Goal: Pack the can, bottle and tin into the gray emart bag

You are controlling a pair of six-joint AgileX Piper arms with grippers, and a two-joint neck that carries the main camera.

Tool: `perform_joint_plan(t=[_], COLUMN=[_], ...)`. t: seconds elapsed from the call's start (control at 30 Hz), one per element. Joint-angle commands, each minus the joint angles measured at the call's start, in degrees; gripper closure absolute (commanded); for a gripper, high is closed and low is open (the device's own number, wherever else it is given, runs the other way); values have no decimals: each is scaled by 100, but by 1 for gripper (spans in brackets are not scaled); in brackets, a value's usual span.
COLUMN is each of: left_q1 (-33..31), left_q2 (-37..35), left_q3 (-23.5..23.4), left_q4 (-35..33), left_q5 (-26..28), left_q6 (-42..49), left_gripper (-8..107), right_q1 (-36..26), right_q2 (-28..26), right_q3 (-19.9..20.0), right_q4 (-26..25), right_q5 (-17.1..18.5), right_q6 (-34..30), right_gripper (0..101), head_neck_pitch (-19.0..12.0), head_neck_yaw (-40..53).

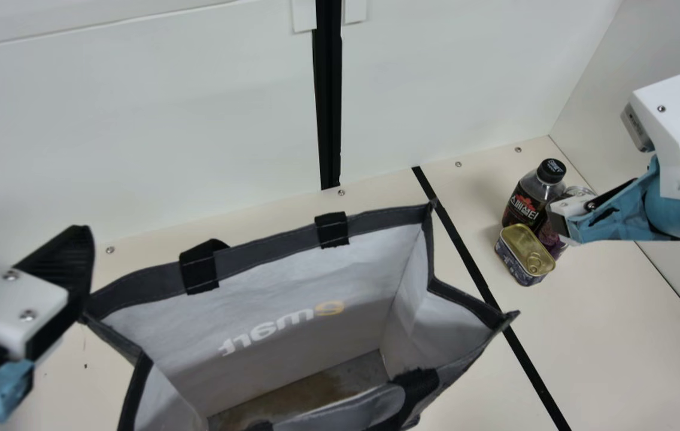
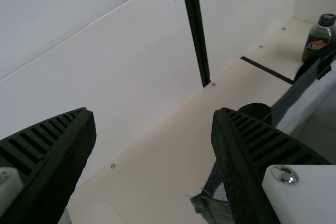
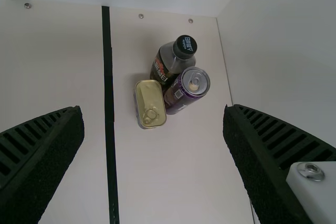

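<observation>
The gray bag (image 1: 376, 220) stands open at the middle of the main view, its bottom bare where it shows. At the right, a dark-labelled bottle (image 1: 522, 203), a gold-lidded tin (image 1: 525, 254) and a purple can (image 1: 549, 238) stand close together. My right gripper (image 1: 561, 224) is above them, partly covering the can; in the right wrist view the right gripper (image 3: 153, 121) is open, with bottle (image 3: 170, 64), tin (image 3: 149, 103) and can (image 3: 186, 90) farther off between its fingers. My left gripper (image 1: 79, 269) is at the bag's left corner; in its wrist view the left gripper (image 2: 153, 124) is open and holds nothing.
A black line (image 1: 466, 257) crosses the table between the bag and the three items. White walls rise behind the table and at its right side, near the bottle and can. A black vertical strip (image 1: 329, 96) runs down the back wall behind the bag.
</observation>
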Motion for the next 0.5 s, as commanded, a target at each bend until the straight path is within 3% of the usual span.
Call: perform_joint_plan(t=[0.0,0.47], left_q1=[-36,-372], left_q2=[40,430], left_q3=[-38,-218], left_q4=[-105,-735], left_q5=[-1,-1], left_q6=[111,831], left_gripper=[9,9], right_q1=[0,0], right_q2=[0,0], right_q3=[0,0], right_q4=[0,0], right_q5=[0,0], right_q6=[0,0], right_gripper=[10,10], head_neck_pitch=[-130,-130], head_neck_yaw=[-14,-14])
